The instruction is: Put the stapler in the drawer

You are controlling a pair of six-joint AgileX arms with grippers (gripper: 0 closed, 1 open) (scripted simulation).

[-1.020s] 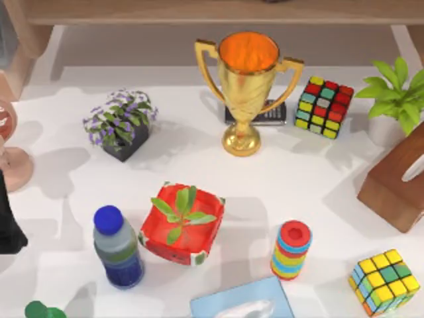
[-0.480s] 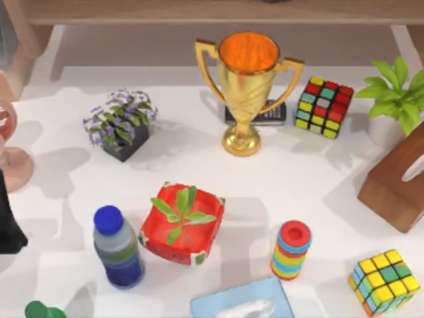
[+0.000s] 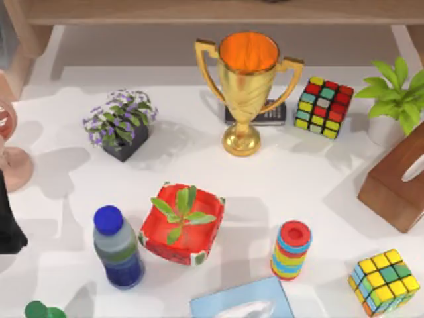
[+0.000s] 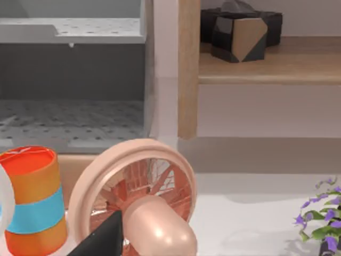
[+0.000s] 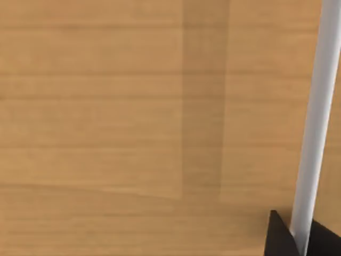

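Presently catalogued, places reckoned from the gold trophy (image 3: pixel 248 93) at the far middle of the white table (image 3: pixel 311 179).

- Stapler: I cannot tell where it lies. The red things in front of the trophy are a square planter (image 3: pixel 182 225) and a striped ring stack (image 3: pixel 291 250), neither of them the stapler. A dark flat item (image 3: pixel 265 114) sits just behind the trophy's base.
- Left arm (image 3: pixel 8 225): at the table edge, well left of the trophy and beside a pink fan (image 3: pixel 10 142). The left gripper (image 4: pixel 101 242) faces that fan, with a grey perforated compartment (image 4: pixel 69 117) beyond it, possibly the drawer. I cannot tell the state of its jaws.
- Right gripper (image 5: pixel 301 240): up against a wood panel (image 5: pixel 133 117), at a white bar (image 5: pixel 317 122). I cannot tell whether the jaws pinch the bar or merely flank it.
- Handling, as a judgement: a small stapler should be light and rigid, with a glossy, slippery shell. The sloped top would likely shed a grip. It is better taken across the two flat sides near mid-length and kept level, since the hinged upper half may pivot.
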